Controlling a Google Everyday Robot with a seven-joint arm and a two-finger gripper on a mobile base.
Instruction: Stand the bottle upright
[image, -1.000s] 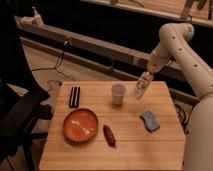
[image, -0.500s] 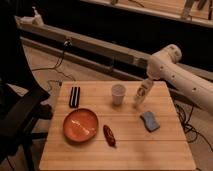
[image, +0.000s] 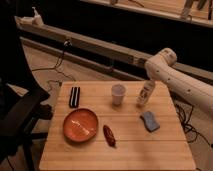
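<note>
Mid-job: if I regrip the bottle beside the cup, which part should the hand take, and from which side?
Probably take the bottle by its upper body, just below the narrow neck, coming from above on the side away from the cup, where the hand sits at its top. It is slim and near upright, and the cup stands close beside it.

Dim warm light, dark surroundings, claw (image: 148, 83) atop the bottle (image: 145, 94).

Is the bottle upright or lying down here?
Close to upright, leaning slightly: the bottle sits base-down on the table beside the cup, neck up under the gripper. Whether it stands unsupported, cannot tell.
</note>
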